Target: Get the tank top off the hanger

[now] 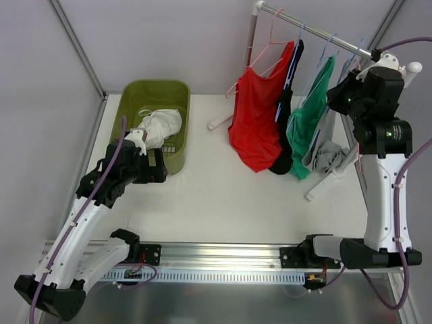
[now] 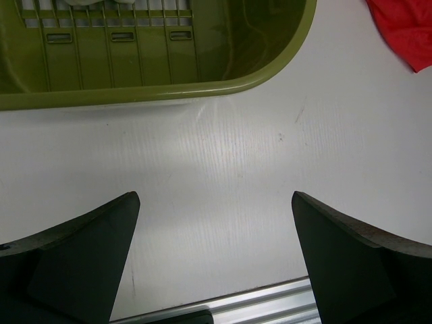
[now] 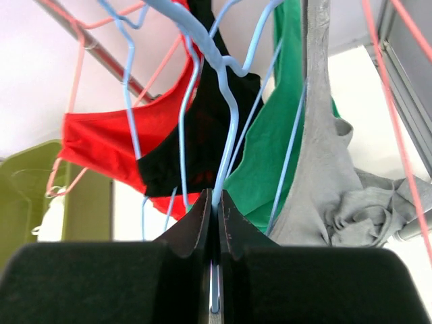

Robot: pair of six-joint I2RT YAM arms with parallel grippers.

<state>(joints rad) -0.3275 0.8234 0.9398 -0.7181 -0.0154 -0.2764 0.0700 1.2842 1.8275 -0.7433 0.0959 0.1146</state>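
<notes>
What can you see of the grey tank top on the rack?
The grey tank top looks like thin, soft, plain knit. It hangs at the right end of the rack, next to the green top, one narrow strap running up out of view. Its lower part sags in a crumpled heap near the rack's foot. A light blue hanger wire crosses its edge. The right gripper, shut on another blue hanger, does not touch it.

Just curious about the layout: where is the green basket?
In the top view, the green basket sits on the left, just beyond the left gripper, with a white garment inside.
</notes>
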